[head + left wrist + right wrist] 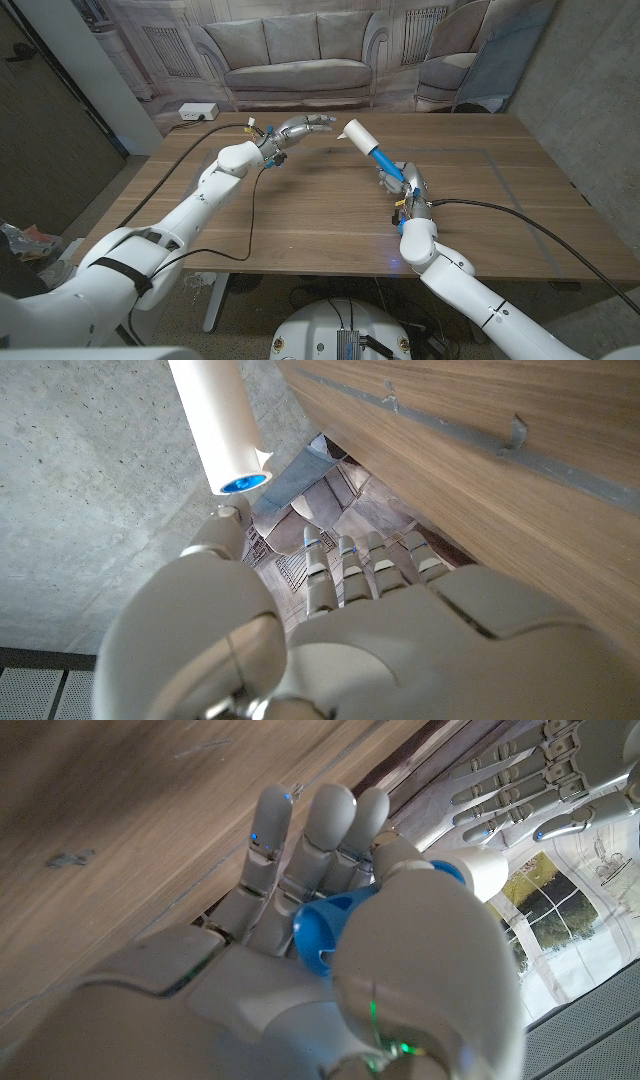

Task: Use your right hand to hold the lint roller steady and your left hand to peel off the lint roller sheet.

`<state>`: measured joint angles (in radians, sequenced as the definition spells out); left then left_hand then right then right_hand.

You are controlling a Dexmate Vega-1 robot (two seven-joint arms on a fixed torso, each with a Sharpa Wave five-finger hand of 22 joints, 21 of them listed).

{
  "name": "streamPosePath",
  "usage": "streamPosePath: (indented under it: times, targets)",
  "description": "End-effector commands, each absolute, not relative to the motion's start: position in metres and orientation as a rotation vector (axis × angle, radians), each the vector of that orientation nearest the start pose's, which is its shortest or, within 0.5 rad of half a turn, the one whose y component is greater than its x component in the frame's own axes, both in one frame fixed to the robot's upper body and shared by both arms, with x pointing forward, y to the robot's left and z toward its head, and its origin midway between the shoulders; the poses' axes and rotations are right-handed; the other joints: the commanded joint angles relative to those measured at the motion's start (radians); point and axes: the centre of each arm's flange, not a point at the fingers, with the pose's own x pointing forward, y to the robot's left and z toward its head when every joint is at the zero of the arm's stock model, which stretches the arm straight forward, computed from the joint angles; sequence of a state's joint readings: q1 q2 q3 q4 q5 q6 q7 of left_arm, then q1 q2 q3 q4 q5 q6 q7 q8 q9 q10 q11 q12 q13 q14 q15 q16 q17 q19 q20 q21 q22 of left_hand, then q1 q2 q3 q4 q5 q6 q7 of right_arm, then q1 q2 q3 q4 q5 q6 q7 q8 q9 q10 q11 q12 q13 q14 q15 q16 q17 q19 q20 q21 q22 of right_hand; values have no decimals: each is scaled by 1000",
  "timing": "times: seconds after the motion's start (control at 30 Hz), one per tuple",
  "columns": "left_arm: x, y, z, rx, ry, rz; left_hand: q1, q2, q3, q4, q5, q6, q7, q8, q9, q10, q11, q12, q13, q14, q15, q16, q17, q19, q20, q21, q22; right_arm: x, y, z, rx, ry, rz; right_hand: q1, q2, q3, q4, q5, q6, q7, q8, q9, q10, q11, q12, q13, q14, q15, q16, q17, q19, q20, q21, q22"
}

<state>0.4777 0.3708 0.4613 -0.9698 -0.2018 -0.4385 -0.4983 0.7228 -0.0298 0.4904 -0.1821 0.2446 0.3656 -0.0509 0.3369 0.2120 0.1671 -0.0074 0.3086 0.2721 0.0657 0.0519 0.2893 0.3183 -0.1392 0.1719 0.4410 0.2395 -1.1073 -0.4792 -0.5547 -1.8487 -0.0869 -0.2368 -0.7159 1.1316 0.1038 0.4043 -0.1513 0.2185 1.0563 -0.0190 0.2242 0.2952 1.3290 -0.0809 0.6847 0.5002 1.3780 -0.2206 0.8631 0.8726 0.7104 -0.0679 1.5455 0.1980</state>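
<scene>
Nearest us, our right hand [403, 184] wraps its fingers [306, 845] around the blue handle [386, 162] of the lint roller [368, 145] and holds it tilted up off the wooden table [300, 210], the white roll [357, 133] pointing away toward the far side. Farther out, our left hand [297, 128] hovers above the table with its fingers [345, 565] stretched out and apart, grasping nothing; its fingertips come close to the roll's end without touching. Behind the table hangs a backdrop with a printed sofa [297, 70].
</scene>
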Motion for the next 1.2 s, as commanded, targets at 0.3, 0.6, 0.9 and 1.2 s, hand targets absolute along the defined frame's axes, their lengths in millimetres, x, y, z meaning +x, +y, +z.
streamPosePath:
  times: [0.3, 0.6, 0.9, 1.2]
  targets:
    - [667, 172, 73, 682, -740, -640, 122, 5, 28, 5, 5, 49, 29, 23, 16, 14, -13, 20, 21, 16, -19, 22, 21, 36, -6, 25, 3, 552, -165, -88, -470, -619, -274, -47, 51, 13, -2, -1, 122, 108, -3, 5, 56, 44, 5, 0, -9, -4, 10, 13, -1, -137, 9, 5]
    - [667, 170, 72, 663, -746, -627, 182, 31, 27, 26, -26, 179, 73, 73, 30, 73, -29, 52, 40, 51, -32, 53, 48, 56, -8, 43, 5, 550, -164, -88, -481, -634, -269, -49, 49, 18, -4, -1, 124, 106, -3, 9, 56, 42, 8, 3, -4, -4, 19, 28, 0, -137, 10, 5]
    - [665, 167, 71, 642, -758, -626, 176, 36, 17, 41, -40, 231, 80, 90, 32, 117, -43, 72, 49, 74, -41, 68, 61, 62, -12, 53, 8, 549, -162, -87, -479, -643, -266, -55, 47, 23, -4, -1, 124, 104, -5, 12, 54, 40, 11, 7, -11, -4, 20, 40, -1, -137, 9, 5]
    - [666, 167, 71, 592, -762, -635, 173, 72, 17, 63, -48, 317, 78, 103, 17, 179, -68, 97, 62, 112, -55, 92, 83, 85, -12, 75, 12, 550, -162, -87, -487, -633, -265, -58, 46, 30, -5, 0, 127, 103, -8, 12, 55, 40, 14, 7, -12, -4, 23, 53, 0, -138, 10, 5]
